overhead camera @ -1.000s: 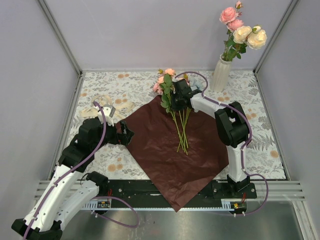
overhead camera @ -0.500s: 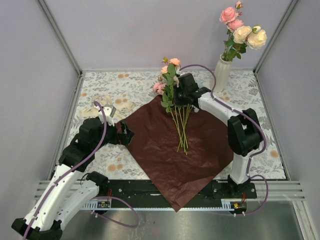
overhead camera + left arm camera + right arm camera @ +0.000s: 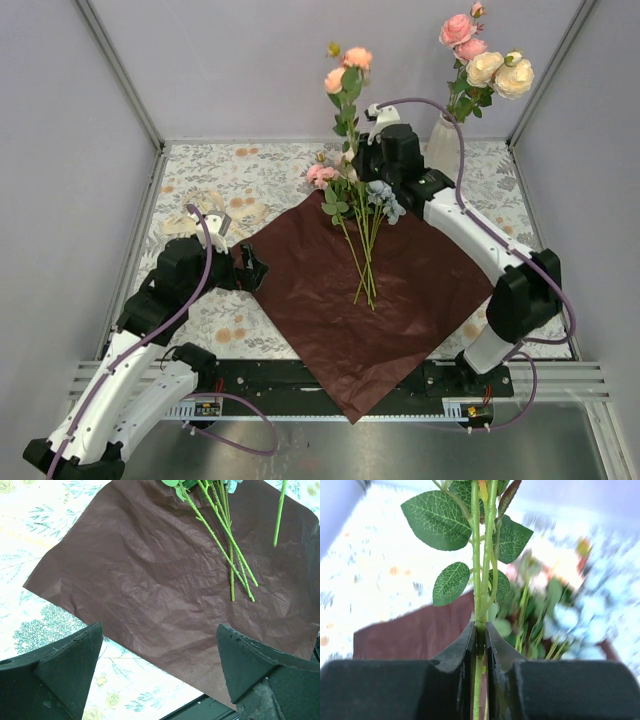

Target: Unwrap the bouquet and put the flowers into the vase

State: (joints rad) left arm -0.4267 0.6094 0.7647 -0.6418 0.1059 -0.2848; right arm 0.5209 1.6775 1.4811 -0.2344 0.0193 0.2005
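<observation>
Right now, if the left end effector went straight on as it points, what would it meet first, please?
Probably the maroon wrapping paper, spread just ahead of the open left end effector; the loose stems lie farther on.

- The right pincer (image 3: pixel 480 635) clamps a green flower stem (image 3: pixel 476 570), jaws closed tight on it at frame centre.
- The stem runs up to 12 o'clock, bearing veined leaves (image 3: pixel 436 520) at 11 and 1 o'clock.
- Maroon wrapping paper (image 3: pixel 410 630) lies at 9 o'clock; blurred flowers (image 3: pixel 545 605) crowd 3 o'clock.
- Patterned bench cloth (image 3: pixel 375 570) fills 10 o'clock.
</observation>
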